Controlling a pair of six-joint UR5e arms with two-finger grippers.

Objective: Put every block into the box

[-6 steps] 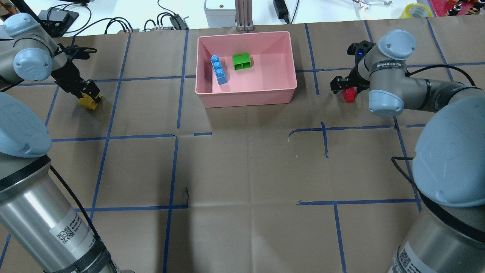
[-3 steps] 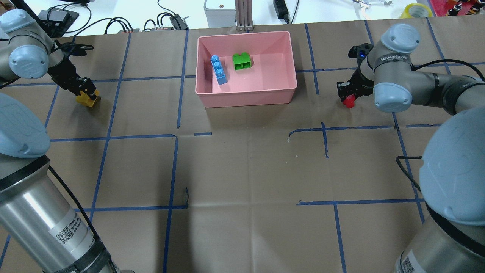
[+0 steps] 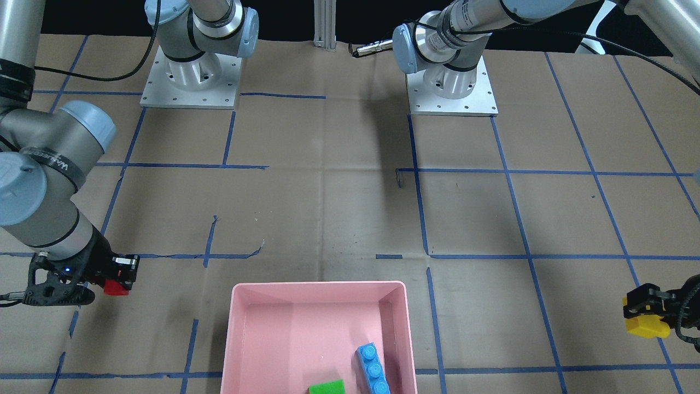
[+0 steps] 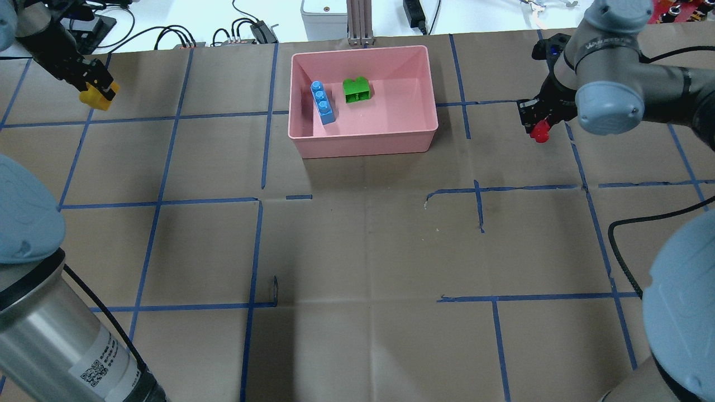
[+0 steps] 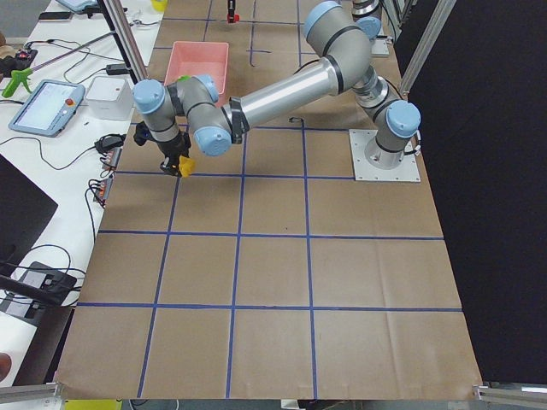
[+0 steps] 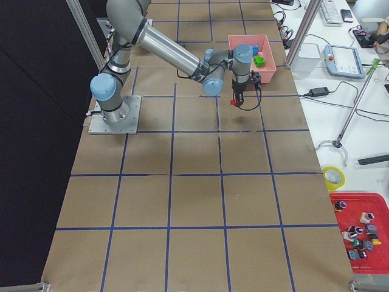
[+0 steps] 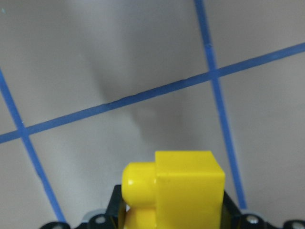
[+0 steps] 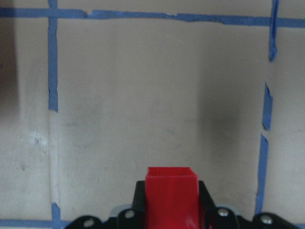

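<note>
From here the table cover (image 4: 363, 251) is matt brown paper, creased along its folds, and the blue tape (image 4: 162, 202) on it is torn rough in places. The pink box (image 4: 363, 144) is smooth plastic with a soft sheen. The yellow block (image 7: 188, 186) and red block (image 8: 170, 193) are glossy moulded plastic. The arm tube (image 5: 282, 85), upper centre of the left side view, is shiny brushed metal. The joint cap (image 4: 606, 106) is matt grey-blue plastic.

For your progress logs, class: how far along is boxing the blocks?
Done: blue brick and green brick lie in the pink box. In hand: left gripper holds the yellow brick, right gripper the red brick, both outside the box. Left: carry both over and release.
</note>
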